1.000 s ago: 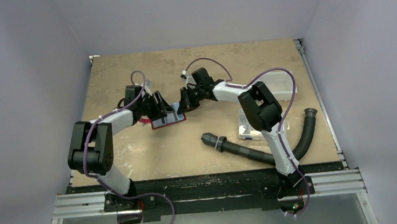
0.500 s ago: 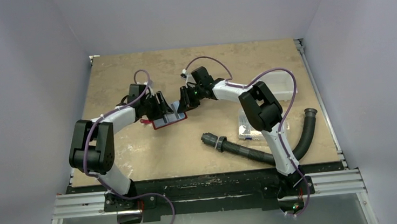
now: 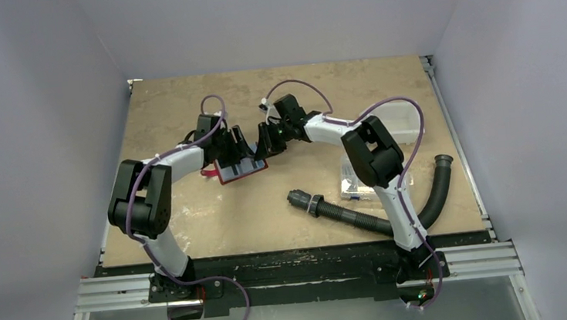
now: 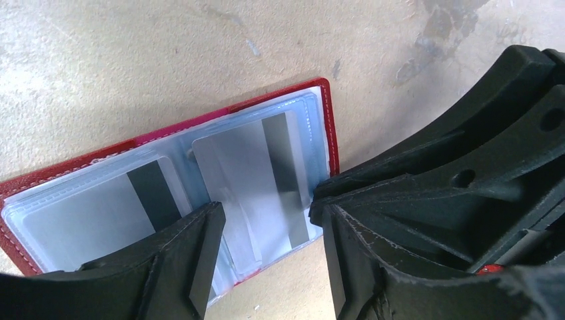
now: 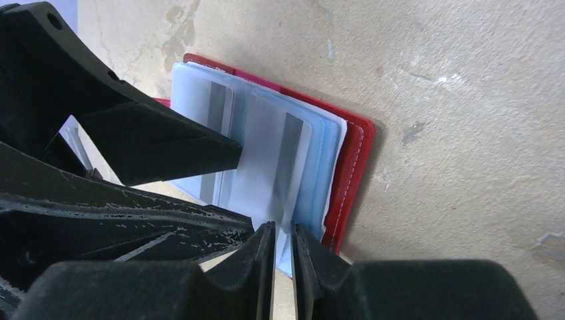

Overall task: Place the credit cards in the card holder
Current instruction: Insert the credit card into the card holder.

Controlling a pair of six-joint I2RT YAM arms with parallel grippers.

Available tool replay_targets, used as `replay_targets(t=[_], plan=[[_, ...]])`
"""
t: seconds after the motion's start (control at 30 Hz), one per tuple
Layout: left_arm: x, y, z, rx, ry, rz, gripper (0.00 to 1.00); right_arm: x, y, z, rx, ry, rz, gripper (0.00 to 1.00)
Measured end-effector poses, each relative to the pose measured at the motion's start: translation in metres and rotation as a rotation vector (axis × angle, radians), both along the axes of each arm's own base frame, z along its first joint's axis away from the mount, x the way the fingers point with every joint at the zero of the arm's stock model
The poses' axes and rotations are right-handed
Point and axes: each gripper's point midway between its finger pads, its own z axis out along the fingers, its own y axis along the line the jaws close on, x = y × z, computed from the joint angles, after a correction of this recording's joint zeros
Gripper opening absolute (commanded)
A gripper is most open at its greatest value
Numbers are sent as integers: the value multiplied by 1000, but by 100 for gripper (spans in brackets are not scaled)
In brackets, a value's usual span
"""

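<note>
Top external: open card holder (image 3: 241,173), long axis left-right, right end farther.

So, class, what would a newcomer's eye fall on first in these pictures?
The open red card holder mid-table, striped cards in its clear sleeves. Both arms meet there: the left tool open over it, the right tool shut on a pale sheet at its edge. A black ribbed hose lies near the right arm.
</note>
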Motion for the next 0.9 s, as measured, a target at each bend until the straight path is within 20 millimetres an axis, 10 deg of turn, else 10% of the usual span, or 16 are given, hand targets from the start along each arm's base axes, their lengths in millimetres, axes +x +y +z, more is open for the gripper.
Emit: replay_targets(t=[0.9], plan=[[-11,-21,27,-219,-94,-58,63,12,-28,6,6,2,-26,42]])
